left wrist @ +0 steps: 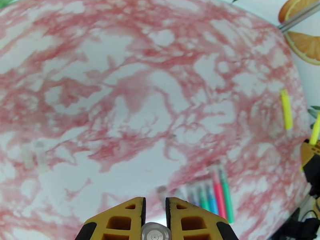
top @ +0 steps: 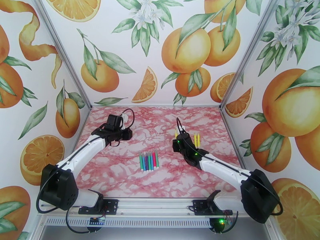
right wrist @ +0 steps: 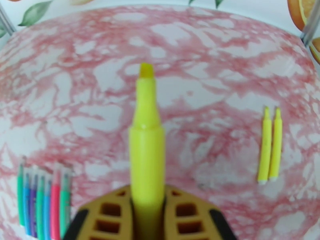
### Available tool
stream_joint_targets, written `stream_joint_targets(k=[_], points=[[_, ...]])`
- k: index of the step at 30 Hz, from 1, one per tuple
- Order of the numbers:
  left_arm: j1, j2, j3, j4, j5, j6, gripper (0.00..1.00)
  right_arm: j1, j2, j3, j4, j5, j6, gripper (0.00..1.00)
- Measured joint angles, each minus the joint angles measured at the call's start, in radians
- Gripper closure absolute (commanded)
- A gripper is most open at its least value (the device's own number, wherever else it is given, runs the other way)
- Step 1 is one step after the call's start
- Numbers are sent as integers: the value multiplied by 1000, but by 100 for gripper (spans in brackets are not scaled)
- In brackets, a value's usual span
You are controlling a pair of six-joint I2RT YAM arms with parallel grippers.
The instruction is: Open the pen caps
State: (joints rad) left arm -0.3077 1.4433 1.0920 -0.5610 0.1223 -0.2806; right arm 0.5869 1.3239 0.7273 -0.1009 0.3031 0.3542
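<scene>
Grip check: your right claw (right wrist: 147, 193) pinches a bare-tipped yellow pen (right wrist: 147, 145), likely bound for the uncapped pair (right wrist: 265, 145); left claw (left wrist: 155, 203) holds a pen cap

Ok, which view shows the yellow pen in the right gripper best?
Right wrist: the yellow pen stands large and centred in the right gripper, bare tip clear. Top external shows a speck; left wrist, an edge sliver.

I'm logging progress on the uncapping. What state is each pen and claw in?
Held yellow pen: uncapped, tip bare.
Two yellow pens: lying side by side, tips bare.
Coloured pens: lying in a row, seemingly still capped.
Right claw: shut on it.
Left claw: shut on a pen cap.
</scene>
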Motion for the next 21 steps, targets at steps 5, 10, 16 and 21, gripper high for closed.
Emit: stream_joint_targets(k=[5,10,16,21], points=[[0,52,3,-43,-78,16,100,-48,10,27,-53,13,-3,98],[0,94,3,-69,-135,27,100,-104,21,45,-92,18,-13,98],[0,138,13,-82,-203,40,100,-177,54,61,-133,19,-40,98],[0,187,39,-99,-259,58,100,-229,92,74,-154,19,-61,98]])
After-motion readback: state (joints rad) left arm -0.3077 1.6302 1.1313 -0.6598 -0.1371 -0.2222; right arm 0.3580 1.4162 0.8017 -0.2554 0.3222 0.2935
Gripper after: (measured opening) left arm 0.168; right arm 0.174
